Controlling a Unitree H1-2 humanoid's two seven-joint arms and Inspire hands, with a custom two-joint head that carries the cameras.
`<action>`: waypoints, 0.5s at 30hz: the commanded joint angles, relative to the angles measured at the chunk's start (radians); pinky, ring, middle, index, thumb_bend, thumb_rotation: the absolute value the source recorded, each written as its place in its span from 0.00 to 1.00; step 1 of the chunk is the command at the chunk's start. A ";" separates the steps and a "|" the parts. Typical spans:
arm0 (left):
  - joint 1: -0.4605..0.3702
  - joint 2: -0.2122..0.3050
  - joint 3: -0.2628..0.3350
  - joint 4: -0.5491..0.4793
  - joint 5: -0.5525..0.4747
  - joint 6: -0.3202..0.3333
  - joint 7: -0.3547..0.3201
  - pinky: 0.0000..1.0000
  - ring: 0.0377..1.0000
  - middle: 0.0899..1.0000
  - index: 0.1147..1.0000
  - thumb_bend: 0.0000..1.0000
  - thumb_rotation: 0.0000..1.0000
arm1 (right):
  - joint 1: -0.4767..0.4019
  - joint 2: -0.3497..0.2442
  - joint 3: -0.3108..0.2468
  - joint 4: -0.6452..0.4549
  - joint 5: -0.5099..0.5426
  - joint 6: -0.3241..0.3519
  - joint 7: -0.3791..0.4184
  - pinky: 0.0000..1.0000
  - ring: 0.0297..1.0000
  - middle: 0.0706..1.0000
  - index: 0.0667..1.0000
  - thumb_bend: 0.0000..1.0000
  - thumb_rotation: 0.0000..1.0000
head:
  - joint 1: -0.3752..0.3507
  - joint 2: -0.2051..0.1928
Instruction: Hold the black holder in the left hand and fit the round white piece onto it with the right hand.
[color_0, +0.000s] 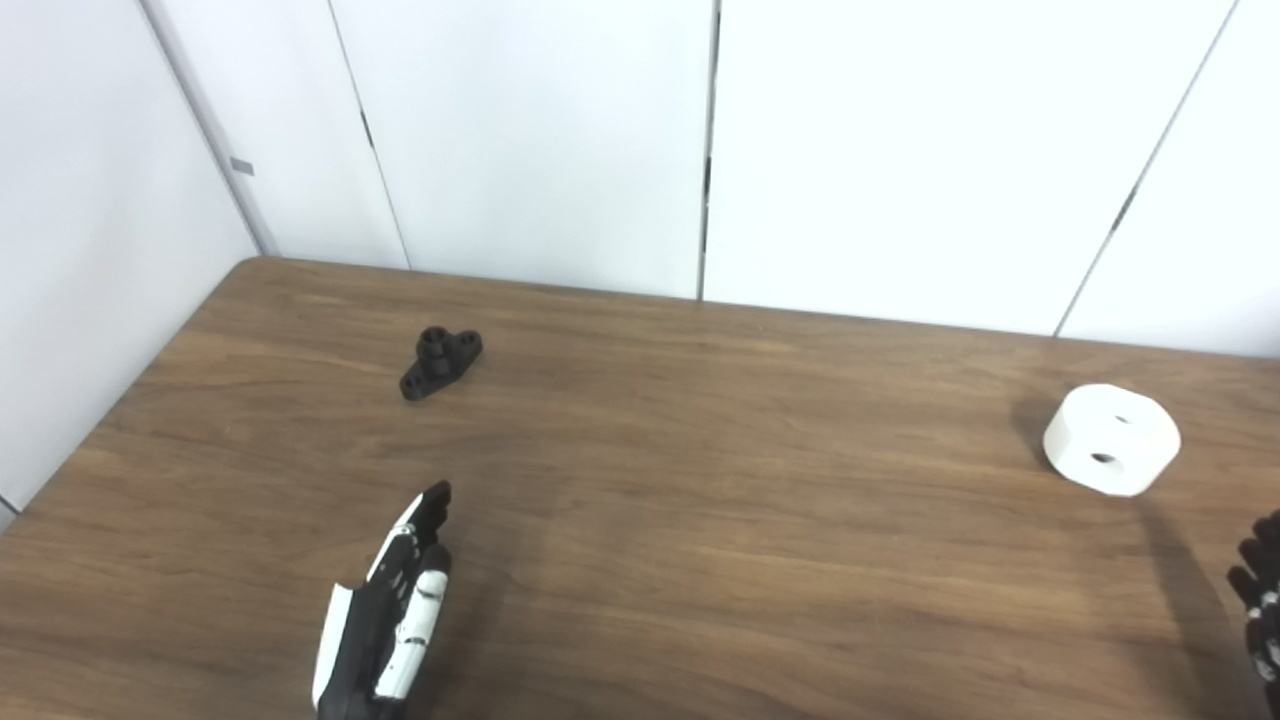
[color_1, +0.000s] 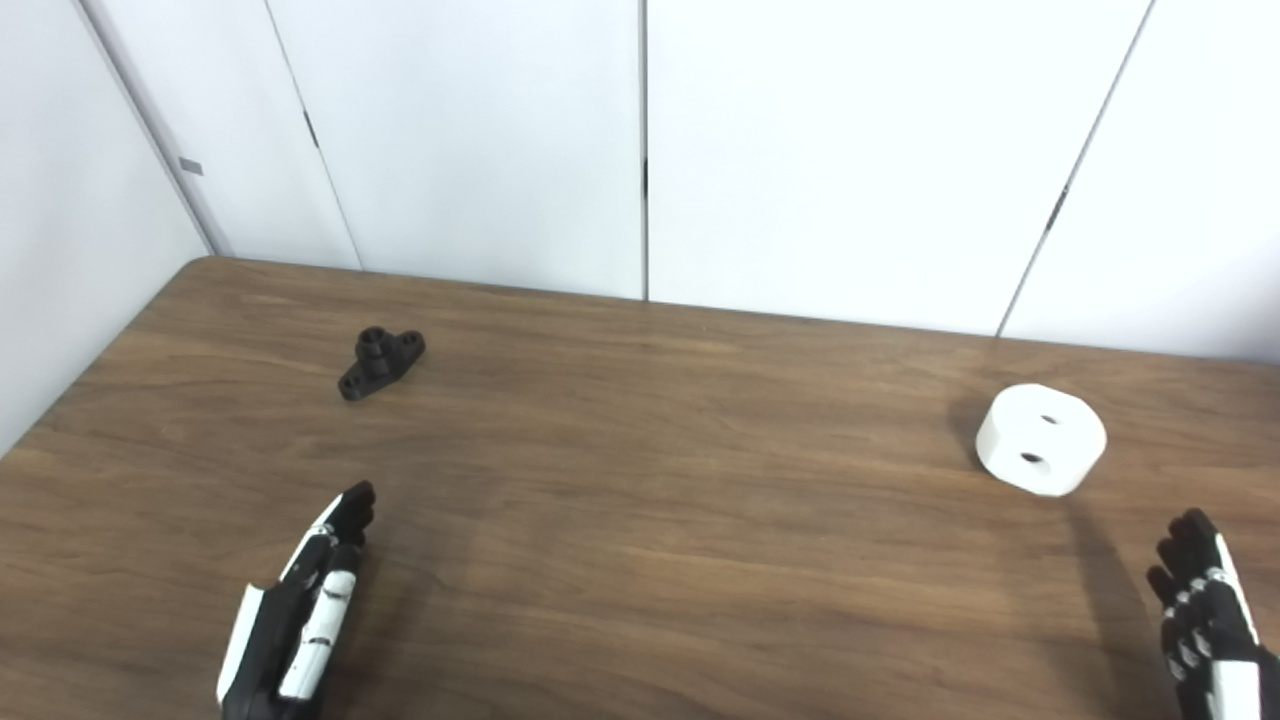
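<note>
Far left on the table (color_0: 640, 560), the black holder (color_0: 440, 363) lies untouched: small, rigid, best pinched across its flanged base. The left hand (color_0: 390, 610) is held open, empty. At right, the round white piece (color_1: 1041, 439), stiff and probably light, is waiting; the right hand (color_1: 1205, 610) is open.

You see a black holder (color_0: 440, 362) and a white round piece (color_0: 1111, 439) on a brown wood-grain table (color_0: 700, 520); both hands (color_1: 300, 610) (color_1: 1205, 620) are black and white.
</note>
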 joint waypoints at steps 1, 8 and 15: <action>0.031 -0.077 -0.014 0.016 0.009 -0.023 0.008 0.97 0.95 0.93 0.90 0.42 0.75 | 0.055 0.023 0.017 0.078 -0.005 -0.039 0.011 1.00 1.00 1.00 1.00 0.66 0.99 | -0.002 -0.005; 0.036 -0.055 -0.004 0.018 0.038 -0.042 0.016 0.94 0.95 0.93 0.89 0.43 0.52 | 0.062 0.033 0.022 0.080 0.002 -0.046 0.005 1.00 1.00 1.00 0.98 0.69 0.95 | -0.038 -0.013; 0.013 -0.038 0.046 -0.053 0.161 0.019 0.048 0.85 0.89 0.89 0.85 0.55 0.14 | 0.072 0.041 0.025 0.062 0.006 -0.028 -0.002 1.00 1.00 0.99 0.96 0.69 0.93 | -0.054 -0.012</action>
